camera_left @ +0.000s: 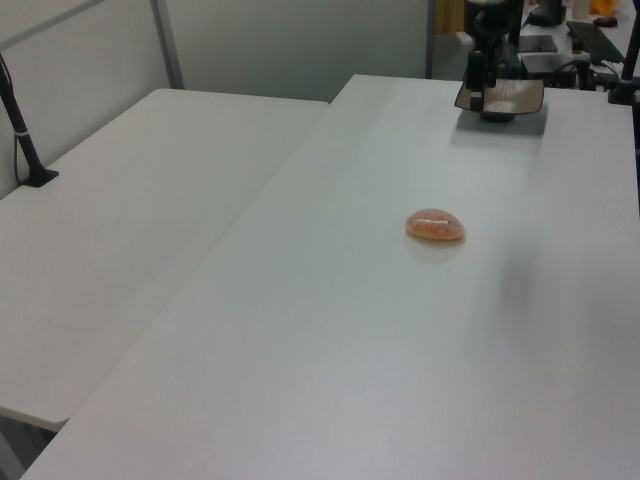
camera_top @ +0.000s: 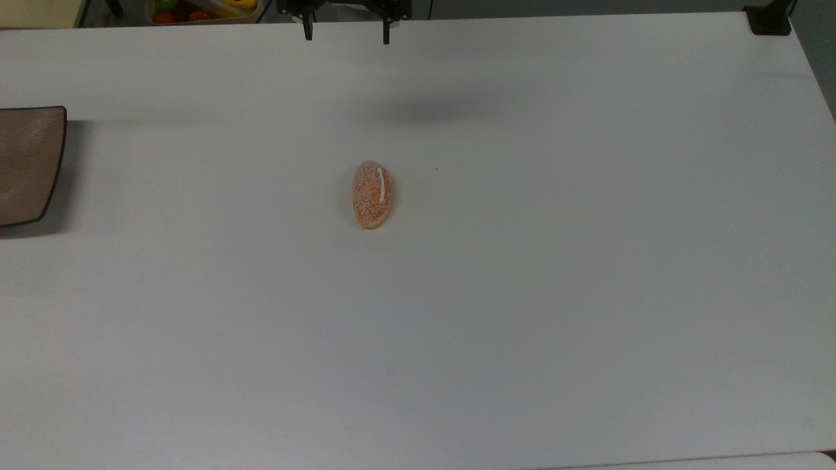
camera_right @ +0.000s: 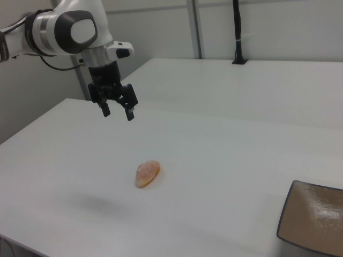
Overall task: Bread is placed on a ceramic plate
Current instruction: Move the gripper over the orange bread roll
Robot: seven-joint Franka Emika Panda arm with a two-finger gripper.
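Worktop: bare white around the roll, wide open room.
Plate: at the top view's left edge.
Roll: mid-worktop, well apart from plate.
Claw: released, raised, above and beyond the roll.

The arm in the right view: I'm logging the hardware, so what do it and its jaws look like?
The arm is glossy white with rounded segments and a dark grey round joint cap. A dark cable runs behind it. Its gripper is black, with two slim black jaws.
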